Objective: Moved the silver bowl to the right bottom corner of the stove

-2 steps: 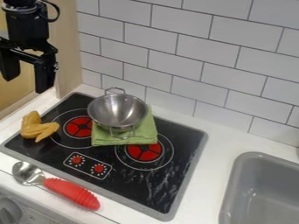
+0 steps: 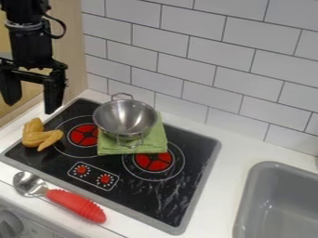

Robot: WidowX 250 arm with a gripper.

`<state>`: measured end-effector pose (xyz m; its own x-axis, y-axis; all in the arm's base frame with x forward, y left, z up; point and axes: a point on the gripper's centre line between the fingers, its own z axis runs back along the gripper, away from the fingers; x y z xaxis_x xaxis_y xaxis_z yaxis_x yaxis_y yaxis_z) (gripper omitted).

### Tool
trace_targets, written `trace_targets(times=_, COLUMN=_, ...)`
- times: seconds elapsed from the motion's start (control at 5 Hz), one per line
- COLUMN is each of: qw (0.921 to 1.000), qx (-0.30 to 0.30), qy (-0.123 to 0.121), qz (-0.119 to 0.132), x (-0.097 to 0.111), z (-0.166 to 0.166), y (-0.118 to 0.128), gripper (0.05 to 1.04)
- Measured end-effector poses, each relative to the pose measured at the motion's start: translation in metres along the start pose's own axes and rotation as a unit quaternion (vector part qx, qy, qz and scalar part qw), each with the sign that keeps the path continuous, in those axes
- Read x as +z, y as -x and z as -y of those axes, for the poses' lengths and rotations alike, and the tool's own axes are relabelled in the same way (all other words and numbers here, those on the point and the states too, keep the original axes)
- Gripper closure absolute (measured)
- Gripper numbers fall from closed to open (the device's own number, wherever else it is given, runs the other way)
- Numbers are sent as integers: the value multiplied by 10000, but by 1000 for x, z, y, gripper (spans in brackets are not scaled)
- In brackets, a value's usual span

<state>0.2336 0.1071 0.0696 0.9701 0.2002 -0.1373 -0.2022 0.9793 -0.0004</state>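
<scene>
From my station I see the scene in bright, rather even light, but its source I cannot tell. The white counter (image 2: 233, 148) looks very bright to me. On the black stove (image 2: 146, 193) I notice pale streaks, maybe glare, I am not sure. The silver bowl (image 2: 121, 118) shines softly inside, and the metal spoon head (image 2: 28, 182) carries small highlights.

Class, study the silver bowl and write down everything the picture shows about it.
The silver bowl is round and open, of shiny, metal-looking material, with a wire loop handle at its back rim and another at its front. It looks empty and sits upright, towards the back of the black stove, resting on a folded green cloth that sticks out at its front and right.
</scene>
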Motion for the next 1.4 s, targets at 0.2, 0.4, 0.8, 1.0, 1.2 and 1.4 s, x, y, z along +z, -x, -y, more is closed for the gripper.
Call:
trace_targets(times=0.2, qw=9995, qx=305, qy=109, qz=27, x=4, z=18, y=-5, gripper=85)
trace_targets(times=0.4, qw=9972, qx=685, qy=263, qz=128, x=7, z=36, y=-20, gripper=85)
trace_targets(times=0.8, qw=9944, qx=1036, qy=216, qz=-64, x=-18, z=58, y=-37, gripper=85)
trace_targets(times=1.0, qw=9909, qx=1275, qy=427, qz=-36, x=-26, z=63, y=-43, gripper=85)
trace_targets(times=1.2, qw=9891, qx=1385, qy=498, qz=-51, x=-32, z=64, y=-46, gripper=85)
trace_targets(times=1.4, qw=9878, qx=1460, qy=534, qz=-87, x=-40, z=66, y=-48, gripper=85)
